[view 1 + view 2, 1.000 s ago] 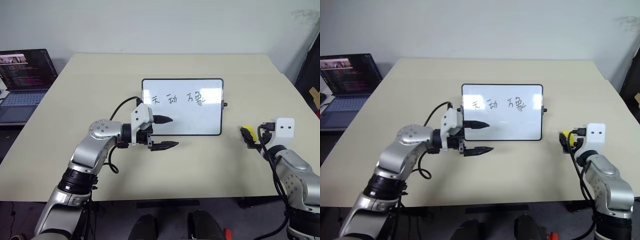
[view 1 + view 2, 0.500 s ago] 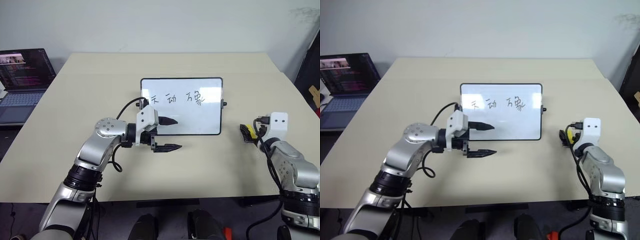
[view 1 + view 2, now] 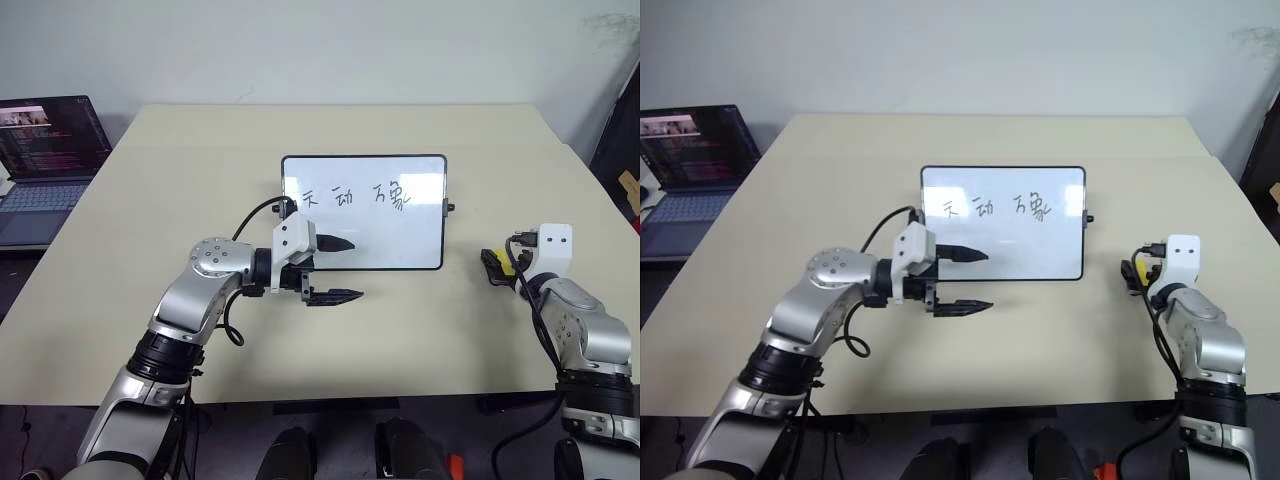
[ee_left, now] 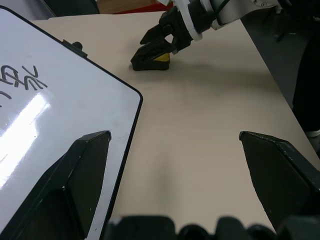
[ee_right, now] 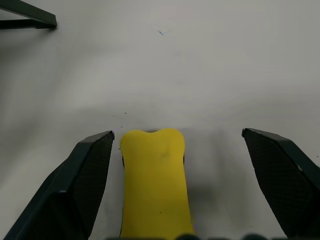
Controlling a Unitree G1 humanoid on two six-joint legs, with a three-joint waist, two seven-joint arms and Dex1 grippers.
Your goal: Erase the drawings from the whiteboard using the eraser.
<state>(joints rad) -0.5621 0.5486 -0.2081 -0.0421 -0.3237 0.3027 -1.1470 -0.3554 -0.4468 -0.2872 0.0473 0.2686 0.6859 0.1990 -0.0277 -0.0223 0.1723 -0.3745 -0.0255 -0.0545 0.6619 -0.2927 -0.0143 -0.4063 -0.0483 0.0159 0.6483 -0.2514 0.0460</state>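
the eraser runs off the picture's edge at its near end. by the whiteboard, itself cut at the frame, the drawings are only partly in view (characters, seemingly).

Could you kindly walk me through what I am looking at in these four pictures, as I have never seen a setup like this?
This is a two-armed humanoid robot at a beige table. The two wide pictures come from cameras in its head, looking down over its arms. The other two come from cameras on each wrist, looking out between two black fingers.

On the table stands a whiteboard with handwritten drawings. A laptop sits off to the robot's left. The left gripper hovers open at the whiteboard's near left corner. The right gripper is open with the yellow eraser lying between its fingers, not yet gripped.
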